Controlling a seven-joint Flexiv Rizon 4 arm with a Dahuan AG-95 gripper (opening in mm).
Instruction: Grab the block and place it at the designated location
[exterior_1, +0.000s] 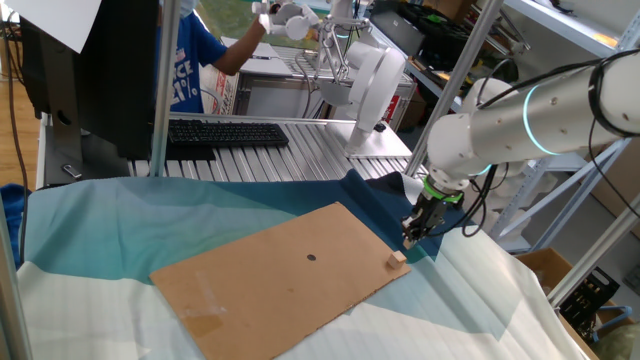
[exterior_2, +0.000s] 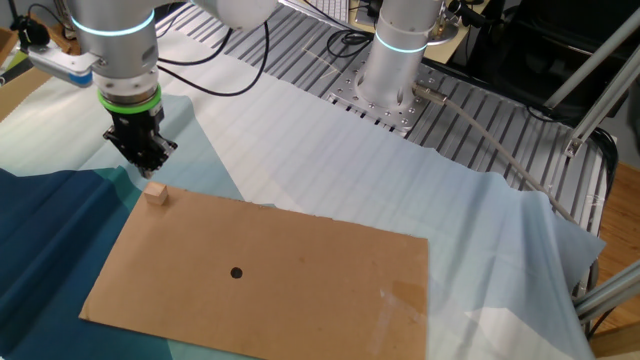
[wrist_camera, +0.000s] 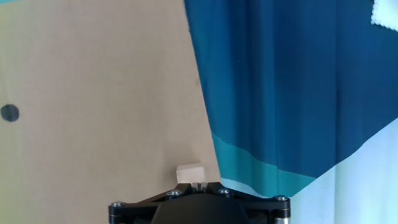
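Note:
The block (exterior_1: 398, 259) is a small tan wooden cube lying on the brown cardboard sheet (exterior_1: 270, 275), close to its right edge. It also shows in the other fixed view (exterior_2: 155, 194) and in the hand view (wrist_camera: 191, 172). The designated location is a dark round dot (exterior_1: 311, 257) near the sheet's middle, also seen in the other fixed view (exterior_2: 236, 271) and in the hand view (wrist_camera: 9, 112). My gripper (exterior_1: 411, 238) hangs just above and beside the block, fingers together and empty. It also shows in the other fixed view (exterior_2: 150, 166) and the hand view (wrist_camera: 198, 185).
Blue, teal and white cloths (exterior_1: 120, 215) cover the table around the sheet. A black keyboard (exterior_1: 225, 133) lies on the ridged metal bench behind. A person in blue (exterior_1: 195, 55) stands at the back. The arm's base (exterior_2: 395, 60) stands out of view at the near side.

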